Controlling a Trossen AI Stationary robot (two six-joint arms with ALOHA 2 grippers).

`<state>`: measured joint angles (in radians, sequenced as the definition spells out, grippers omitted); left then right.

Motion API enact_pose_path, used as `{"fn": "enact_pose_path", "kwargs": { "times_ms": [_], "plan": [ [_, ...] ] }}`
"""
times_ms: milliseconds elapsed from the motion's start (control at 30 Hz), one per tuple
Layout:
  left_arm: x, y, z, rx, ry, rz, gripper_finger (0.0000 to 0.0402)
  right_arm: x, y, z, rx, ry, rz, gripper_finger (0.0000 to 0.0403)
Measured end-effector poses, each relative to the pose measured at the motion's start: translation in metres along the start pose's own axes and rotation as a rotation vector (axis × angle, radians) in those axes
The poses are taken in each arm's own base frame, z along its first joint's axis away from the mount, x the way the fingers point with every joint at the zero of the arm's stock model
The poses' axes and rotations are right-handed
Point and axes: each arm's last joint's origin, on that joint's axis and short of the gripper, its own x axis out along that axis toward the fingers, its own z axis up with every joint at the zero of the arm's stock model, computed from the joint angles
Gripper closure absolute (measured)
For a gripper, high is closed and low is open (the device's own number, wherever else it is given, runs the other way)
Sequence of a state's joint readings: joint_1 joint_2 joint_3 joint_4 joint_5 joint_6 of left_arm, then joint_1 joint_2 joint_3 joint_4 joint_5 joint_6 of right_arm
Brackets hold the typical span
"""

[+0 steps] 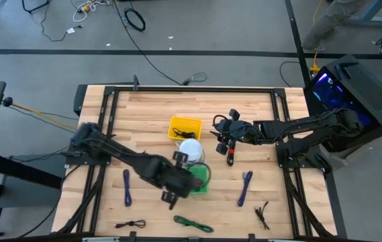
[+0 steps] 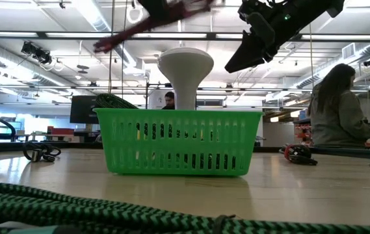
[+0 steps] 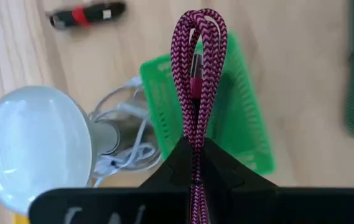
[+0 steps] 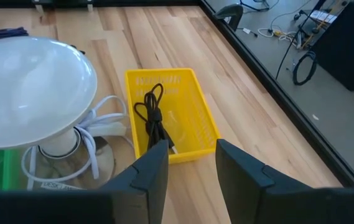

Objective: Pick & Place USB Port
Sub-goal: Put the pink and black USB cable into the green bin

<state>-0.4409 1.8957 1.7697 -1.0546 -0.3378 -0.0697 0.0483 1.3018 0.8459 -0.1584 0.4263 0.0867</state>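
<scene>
Wooden table, bundled black cable just below spread right end effector, untouched.

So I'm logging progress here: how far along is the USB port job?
The picking looks done: the USB port is up off the table. It is in hand: the left gripper is shut on its maroon cable above the green basket. The right gripper, open, hovers near the yellow basket. Placing remains.

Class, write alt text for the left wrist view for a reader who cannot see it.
The left gripper is shut on a looped maroon braided USB cable above a green basket. Beside the basket stands a white lamp with coiled white cord; a bundled black cable with a red band lies on the wooden table.
</scene>
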Motion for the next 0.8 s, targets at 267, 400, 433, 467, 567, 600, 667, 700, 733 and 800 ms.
{"fn": "enact_pose_path", "kwargs": {
  "times_ms": [267,400,433,467,567,600,667,700,733,800],
  "plan": [
    [0.040,-0.005,0.022,0.061,0.159,0.012,0.0387,0.000,0.000,0.000,-0.045,0.000,-0.003,0.0268],
    [0.054,-0.012,0.027,0.071,0.182,-0.007,0.0387,0.000,-0.001,-0.001,-0.055,0.006,-0.005,0.0268],
    [0.057,-0.013,0.028,0.075,0.188,-0.008,0.0387,0.000,-0.001,-0.001,-0.058,0.007,-0.006,0.0268],
    [0.061,-0.015,0.027,0.079,0.199,-0.010,0.0387,0.001,-0.002,0.000,-0.058,0.007,-0.009,0.0268],
    [0.071,-0.017,0.025,0.086,0.238,-0.023,0.0387,0.002,-0.004,0.000,-0.057,0.009,-0.015,0.0268],
    [0.073,-0.017,0.024,0.094,0.255,-0.022,0.0387,0.002,-0.005,0.000,-0.055,0.010,-0.018,0.0268],
    [0.074,-0.017,0.020,0.108,0.289,-0.015,0.0387,0.002,-0.006,0.000,-0.052,0.011,-0.023,0.0268],
    [0.076,-0.016,0.019,0.108,0.290,-0.013,0.0387,0.003,-0.007,0.000,-0.050,0.011,-0.025,0.0268],
    [0.076,-0.015,0.020,0.107,0.289,-0.011,0.0387,0.003,-0.008,0.000,-0.049,0.012,-0.026,0.0268],
    [0.077,-0.013,0.020,0.102,0.290,-0.004,0.0387,0.003,-0.008,0.000,-0.047,0.010,-0.029,0.0268]
  ]
}}
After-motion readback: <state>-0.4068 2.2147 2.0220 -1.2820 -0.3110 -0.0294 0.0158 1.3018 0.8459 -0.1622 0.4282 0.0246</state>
